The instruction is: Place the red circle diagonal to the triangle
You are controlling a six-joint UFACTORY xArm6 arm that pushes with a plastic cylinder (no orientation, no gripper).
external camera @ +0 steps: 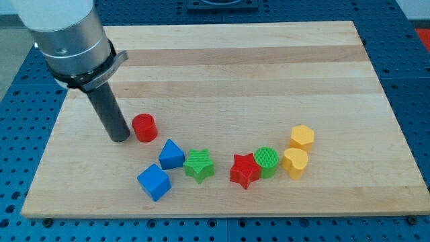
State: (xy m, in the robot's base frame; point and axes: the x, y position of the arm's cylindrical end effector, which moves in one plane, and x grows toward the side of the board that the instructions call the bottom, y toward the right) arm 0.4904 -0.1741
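The red circle (144, 127) lies on the wooden board (222, 74) at the view's left of centre. The blue triangle (171, 154) sits below and to the right of it, a small gap apart. My tip (120, 138) rests on the board just left of the red circle, close to it or touching it; I cannot tell which. The rod rises up and to the left to the arm's grey cylinder (70, 40).
A blue cube (154, 182) lies below the triangle. A green star (199, 165) touches the triangle's right side. Further right are a red star (244, 171), a green circle (267, 161), a yellow heart (295, 163) and a yellow hexagon (302, 137).
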